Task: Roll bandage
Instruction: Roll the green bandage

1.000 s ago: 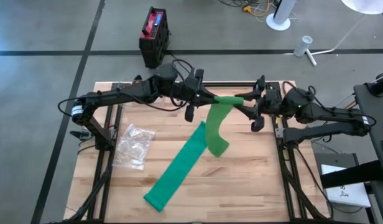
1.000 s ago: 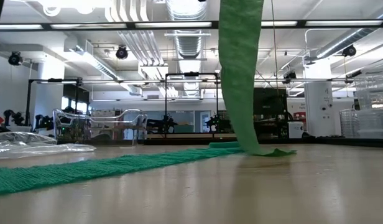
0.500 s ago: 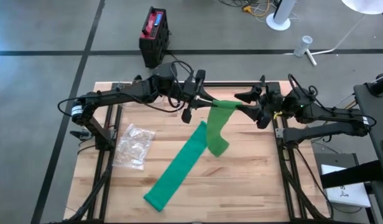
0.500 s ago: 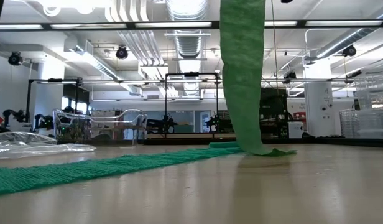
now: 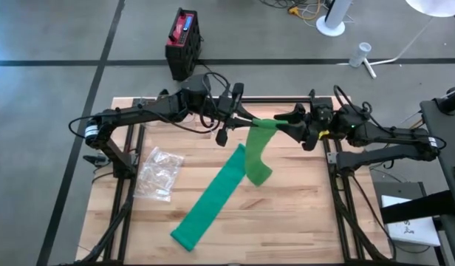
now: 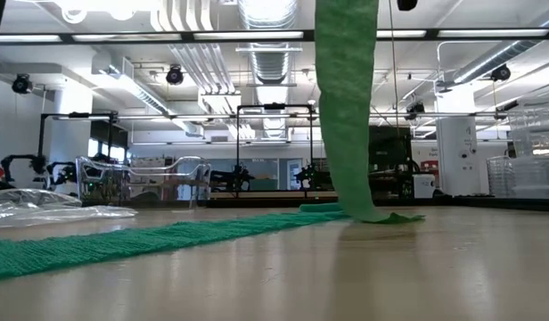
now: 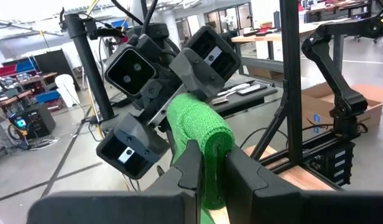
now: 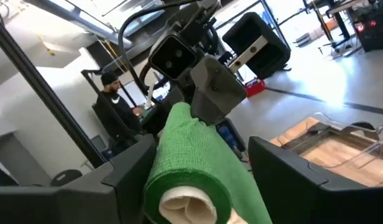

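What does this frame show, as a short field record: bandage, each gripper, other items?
bandage: green roll held above the table; tail hangs down and just touches the table
left gripper: shut on the roll, fingers pinching it
right gripper: open, fingers either side of the roll's end
other: plastic bag on the table's left

You get even, bright overhead light in the high view; the pale wooden table (image 5: 286, 207) shows only soft, short shadows. In the low view the ceiling strip lights (image 6: 248, 36) blow out and throw a sheen across the near tabletop, which is out of focus. Both wrist views are soft up close: the dark fingers (image 7: 191, 168) blur, and bright floor glare washes the right wrist view's background.
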